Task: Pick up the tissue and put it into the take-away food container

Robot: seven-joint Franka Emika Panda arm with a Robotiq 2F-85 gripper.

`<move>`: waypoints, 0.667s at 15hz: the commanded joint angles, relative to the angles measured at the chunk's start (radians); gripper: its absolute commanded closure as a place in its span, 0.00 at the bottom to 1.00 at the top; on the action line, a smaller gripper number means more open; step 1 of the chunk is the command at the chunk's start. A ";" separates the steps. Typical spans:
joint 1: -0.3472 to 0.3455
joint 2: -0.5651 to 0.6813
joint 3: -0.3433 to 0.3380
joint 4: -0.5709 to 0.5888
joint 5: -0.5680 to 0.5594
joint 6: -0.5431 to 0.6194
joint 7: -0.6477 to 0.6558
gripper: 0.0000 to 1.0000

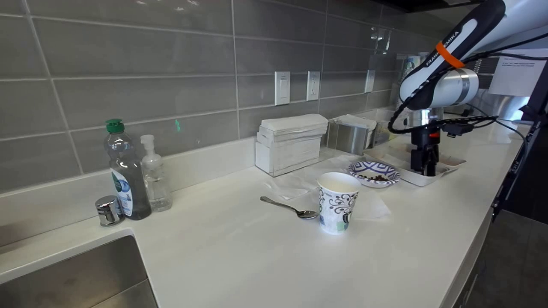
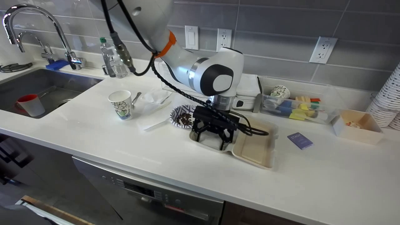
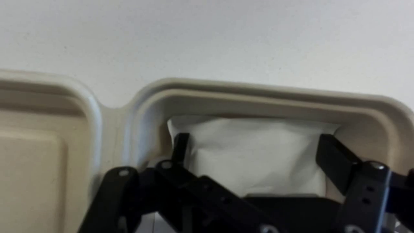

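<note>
hangs with the gripper [image 2: 209, 144] spread wide, seemingly clasping nothing, inside the take-away food container [image 3: 275, 97], over the tissue [image 3: 255, 155] lying creased in that half. risks dragging the tissue out if snagged under a fingertip [image 3: 331, 158], or shoving the container by rising crooked against a wall. has scant room sideways between centre fold [image 3: 111, 139] and outer rim, with the plate [image 2: 178, 110] just beyond; finds more toward the front counter [image 2: 175, 156] and straight up.
</note>
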State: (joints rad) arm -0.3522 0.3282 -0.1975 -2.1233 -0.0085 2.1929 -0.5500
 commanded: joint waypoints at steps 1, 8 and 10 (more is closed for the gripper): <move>-0.009 -0.019 0.004 0.002 0.021 -0.033 0.013 0.00; -0.019 -0.120 -0.006 0.022 0.090 -0.030 0.007 0.00; -0.015 -0.140 -0.008 0.024 0.109 -0.009 -0.004 0.00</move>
State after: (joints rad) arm -0.3663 0.2244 -0.2049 -2.0986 0.0665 2.1924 -0.5451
